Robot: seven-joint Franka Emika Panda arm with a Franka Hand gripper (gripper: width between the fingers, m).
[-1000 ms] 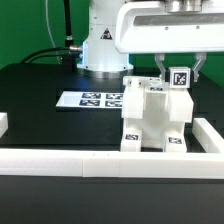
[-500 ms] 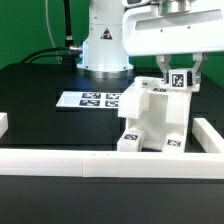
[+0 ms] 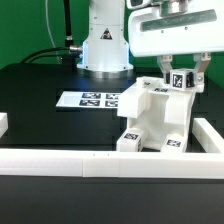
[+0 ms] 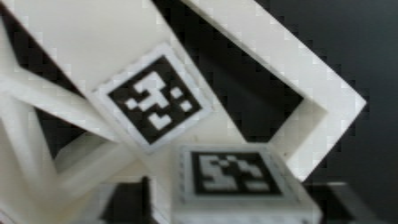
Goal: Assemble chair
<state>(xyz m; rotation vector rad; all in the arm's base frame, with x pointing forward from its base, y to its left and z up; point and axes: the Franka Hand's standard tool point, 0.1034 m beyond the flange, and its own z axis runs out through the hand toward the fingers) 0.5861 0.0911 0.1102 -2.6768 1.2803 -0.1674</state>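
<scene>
The chair (image 3: 150, 120) stands as a blocky white body at the exterior view's right, with tags on its low front feet. A small tagged white block (image 3: 181, 78) sits on its top rear edge. My gripper (image 3: 183, 80) hangs straight over that block, starting to open around it, one finger (image 3: 166, 72) on each side. In the wrist view the block (image 4: 231, 172) lies between the dark fingers (image 4: 139, 200) of the gripper (image 4: 235, 200). Beyond it are a slanted chair panel with a large tag (image 4: 160, 95) and white bars.
The marker board (image 3: 95, 100) lies flat on the black table behind the chair. A white border rail (image 3: 90, 162) runs along the front, with side pieces at the right (image 3: 210, 135) and left (image 3: 3, 122). The robot base (image 3: 105, 45) stands at the back.
The fingers were shut on the small tagged block; they are now starting to open around it. The block stays on the chair's top. The hand has turned, and the chair has turned with it.
</scene>
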